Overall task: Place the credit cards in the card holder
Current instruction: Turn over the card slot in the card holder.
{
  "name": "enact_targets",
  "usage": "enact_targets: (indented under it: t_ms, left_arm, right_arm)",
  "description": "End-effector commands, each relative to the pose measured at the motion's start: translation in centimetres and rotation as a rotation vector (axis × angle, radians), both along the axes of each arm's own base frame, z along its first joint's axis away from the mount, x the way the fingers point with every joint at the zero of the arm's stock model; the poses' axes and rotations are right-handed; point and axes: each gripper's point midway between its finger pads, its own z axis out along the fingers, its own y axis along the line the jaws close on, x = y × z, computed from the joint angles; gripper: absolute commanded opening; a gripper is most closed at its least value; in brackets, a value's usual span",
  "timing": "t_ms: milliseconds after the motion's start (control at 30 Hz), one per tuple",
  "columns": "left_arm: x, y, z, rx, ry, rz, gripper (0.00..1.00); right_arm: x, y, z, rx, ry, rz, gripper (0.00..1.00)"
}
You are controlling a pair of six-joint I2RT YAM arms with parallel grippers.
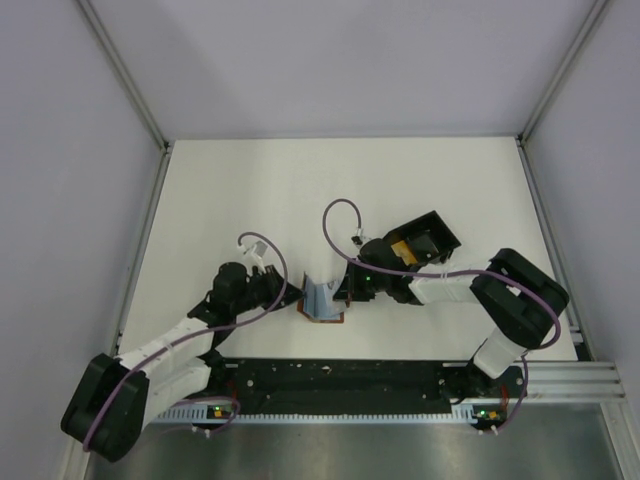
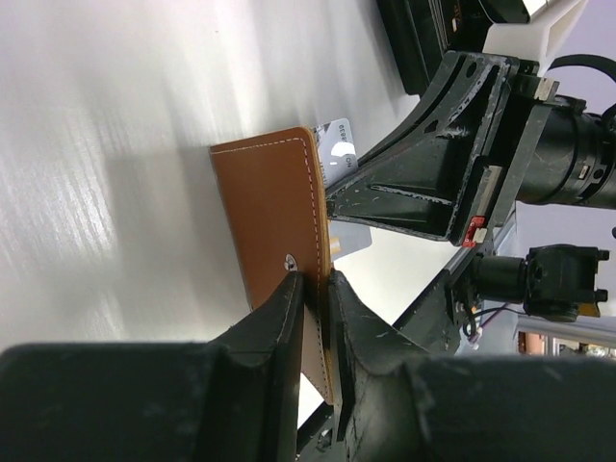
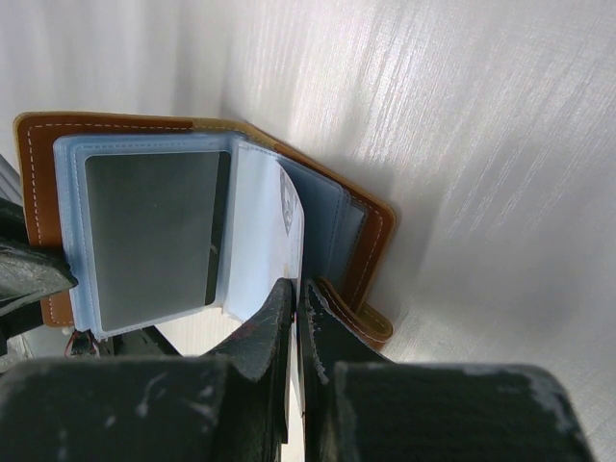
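The brown leather card holder [image 1: 322, 312] stands open on the table between both arms. My left gripper [image 2: 313, 281] is shut on the edge of its brown cover [image 2: 269, 202]; it also shows in the top view [image 1: 296, 296]. My right gripper [image 3: 295, 287] is shut on a pale grey-white credit card [image 3: 265, 221] whose far end lies among the holder's inner pockets [image 3: 327, 207], next to clear sleeves [image 3: 144, 241]. The same card [image 2: 337, 146] shows behind the cover in the left wrist view. The right gripper [image 1: 343, 292] is right of the holder.
A black open-frame slotted box [image 1: 428, 238] sits behind the right arm, with a tan-gold card [image 1: 401, 247] at its near side. The black base rail [image 1: 340, 380] runs along the table's near edge. White walls and metal posts enclose the table.
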Motion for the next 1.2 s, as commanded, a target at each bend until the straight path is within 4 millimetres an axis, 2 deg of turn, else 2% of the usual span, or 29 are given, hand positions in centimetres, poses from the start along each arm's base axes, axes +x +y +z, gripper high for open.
enact_targets:
  t_ms: [0, 167, 367, 467, 567, 700, 800, 967, 1067, 1167]
  left_arm:
    - [0.1, 0.1, -0.9, 0.062, 0.003, -0.009, 0.19]
    - [0.3, 0.0, -1.0, 0.094, -0.003, -0.007, 0.07]
    - [0.5, 0.1, -1.9, 0.162, 0.029, 0.003, 0.00]
    - [0.7, 0.8, -2.7, 0.214, 0.063, 0.054, 0.00]
    - [0.8, 2.6, -4.0, 0.285, 0.123, 0.145, 0.00]
    - [-0.1, 4.6, -5.7, 0.367, 0.201, 0.225, 0.00]
    - [-0.5, 4.8, -6.2, 0.366, 0.227, 0.238, 0.00]
    - [-0.8, 4.9, -6.7, 0.364, 0.253, 0.256, 0.00]
    - [-1.1, 5.1, -7.2, 0.371, 0.271, 0.265, 0.00]
    - [-1.2, 4.6, -7.4, 0.353, 0.270, 0.255, 0.00]
  right_arm:
    - [-0.1, -3.1, -3.5, -0.169, 0.014, -0.028, 0.00]
    - [-0.1, -3.1, -3.5, -0.170, 0.013, -0.029, 0.00]
    - [0.2, -2.9, -2.8, -0.156, -0.005, -0.033, 0.00]
    - [0.3, -2.7, -2.1, -0.136, -0.023, -0.029, 0.00]
    - [0.6, -2.6, -1.2, -0.121, -0.047, -0.030, 0.00]
    - [1.1, -2.9, 0.4, -0.121, -0.093, -0.052, 0.00]
    - [1.8, -3.7, 1.6, -0.143, -0.135, -0.089, 0.00]
    - [2.8, -5.6, 4.8, -0.168, -0.225, -0.163, 0.00]
    - [2.6, -5.1, 6.5, -0.119, -0.249, -0.148, 0.00]
    - [1.7, -3.0, 7.1, -0.012, -0.219, -0.084, 0.00]
